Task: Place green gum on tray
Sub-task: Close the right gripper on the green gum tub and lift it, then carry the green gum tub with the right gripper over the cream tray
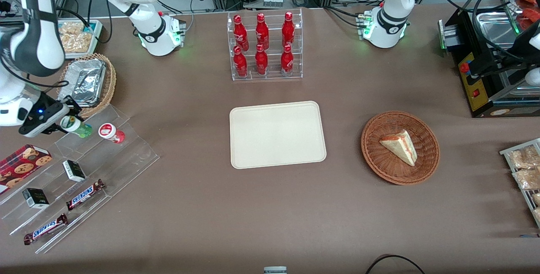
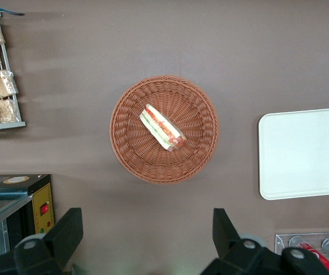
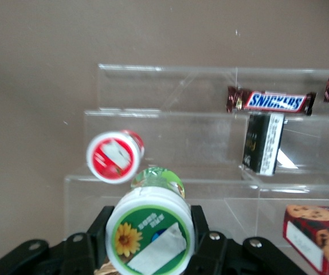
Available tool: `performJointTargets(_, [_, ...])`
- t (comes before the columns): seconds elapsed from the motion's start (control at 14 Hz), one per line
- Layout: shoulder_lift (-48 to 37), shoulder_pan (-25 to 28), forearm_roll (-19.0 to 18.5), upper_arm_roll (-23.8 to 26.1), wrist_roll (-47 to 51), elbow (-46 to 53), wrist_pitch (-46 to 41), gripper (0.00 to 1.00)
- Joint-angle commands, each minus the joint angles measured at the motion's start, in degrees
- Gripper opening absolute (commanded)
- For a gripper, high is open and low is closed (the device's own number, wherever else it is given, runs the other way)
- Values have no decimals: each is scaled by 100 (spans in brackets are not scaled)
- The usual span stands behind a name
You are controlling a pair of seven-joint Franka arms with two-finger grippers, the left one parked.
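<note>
I had the gripper at the working arm's end of the desk, over the top step of the clear plastic stepped rack, and its black fingers were clamped on either side of the green gum. The gum was a small round bottle with a green body and a flat white lid; through the wrist camera I saw the lid face-on, round and glossy, with a green disc and a yellow flower printed on it. Just beside it on the next step down lay the red gum bottle, tilted, its white lid marked in red. Lower steps carried two small dark boxes and two shiny Snickers bars, and the top step a cookie box. The tray sat well apart in the middle of the desk: flat, matte cream, rectangular with rounded corners and a low rim. Toward the parked arm's end a round woven wicker basket held a wedge of sandwich.
</note>
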Motion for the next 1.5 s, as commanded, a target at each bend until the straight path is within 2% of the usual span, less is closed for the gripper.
performJointTargets(0.0, [73,545,58,-6,768,789,-910,0])
performJointTargets(0.29, [195,1643,67,-15,2559,1317,-1483,0])
performJointTargets(0.5, [503,2601,111,-15,4211,1651,-1519,0])
performJointTargets(1.0, [2101,4369,129,-15,7447,2934,-1457,0])
performJointTargets(1.21, [2831,5002,120,-15,8459,3435,-1046,0])
performJointTargets(1.43, [3482,5380,111,-15,9146,3744,-466,0])
